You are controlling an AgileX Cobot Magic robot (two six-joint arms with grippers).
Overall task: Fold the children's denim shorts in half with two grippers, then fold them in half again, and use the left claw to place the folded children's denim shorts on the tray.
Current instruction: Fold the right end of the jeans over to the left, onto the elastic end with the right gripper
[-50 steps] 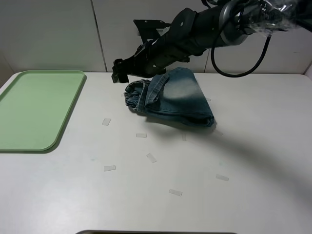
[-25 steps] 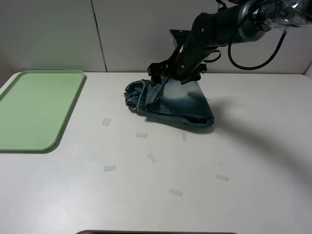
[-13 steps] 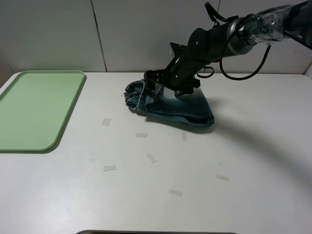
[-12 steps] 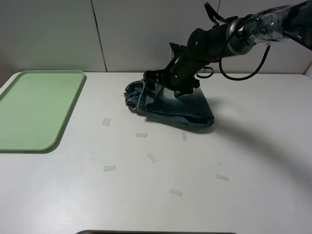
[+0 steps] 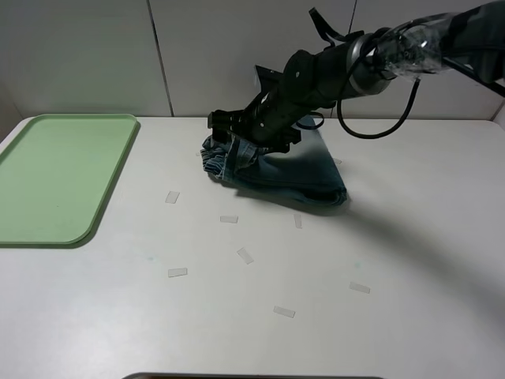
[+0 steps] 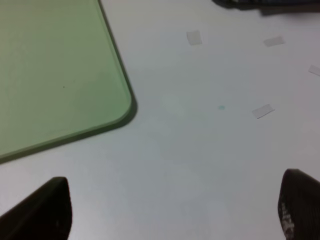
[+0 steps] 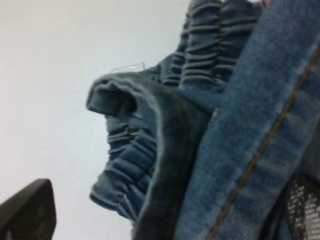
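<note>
The children's denim shorts [image 5: 304,170] lie folded in a bundle on the white table at centre back, gathered waistband [image 5: 213,162] to the left. My right gripper [image 5: 241,130] reaches in from the upper right and sits low over that waistband end. Up close, the right gripper [image 7: 165,215] is open, with the elastic waistband [image 7: 210,55] and a denim fold between its spread fingers. The pale green tray [image 5: 63,178] lies at the far left. My left gripper [image 6: 175,215] hovers open over bare table near the tray's rounded corner [image 6: 120,107]; the exterior view does not show it.
Several small clear tape pieces dot the table in front of the shorts, such as one [image 5: 172,197] and another [image 5: 284,312]. A pale wall runs behind the table. The right arm's black cable [image 5: 379,126] loops above the shorts.
The right gripper has moved left from over the middle of the shorts to the waistband end and sits lower. The shorts have kept their shape and place.
</note>
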